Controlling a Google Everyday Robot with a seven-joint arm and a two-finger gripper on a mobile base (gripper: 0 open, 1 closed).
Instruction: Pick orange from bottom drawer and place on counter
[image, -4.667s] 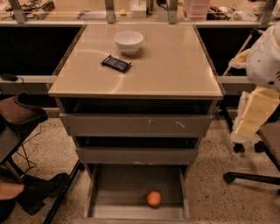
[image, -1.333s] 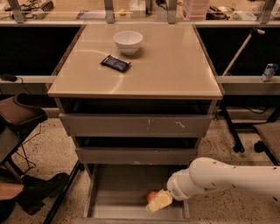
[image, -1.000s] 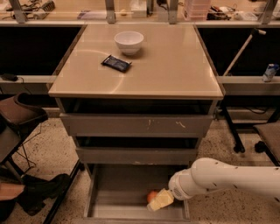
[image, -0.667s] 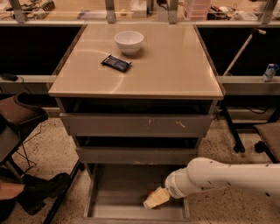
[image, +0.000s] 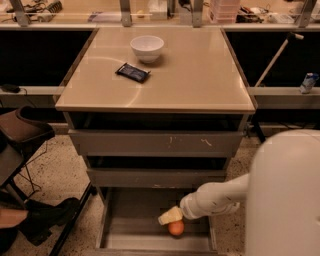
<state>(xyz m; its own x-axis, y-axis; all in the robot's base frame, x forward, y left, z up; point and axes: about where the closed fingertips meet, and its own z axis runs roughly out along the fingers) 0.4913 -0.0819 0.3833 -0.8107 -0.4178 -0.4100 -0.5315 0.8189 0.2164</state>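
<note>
Bottom drawer (image: 125, 227) of the grey cabinet, standing open, with the orange (image: 175, 228) on its floor near the front wall, right of centre. The gripper (image: 170, 216) – at the end of the white arm (image: 215, 200) extending in from the right – sits directly above the orange, touching it or nearly so (how far it is open, and whether it holds the fruit, cannot be told). On the counter (image: 200, 75): a white bowl (image: 147, 47) and, near it, a dark packet (image: 133, 72).
</note>
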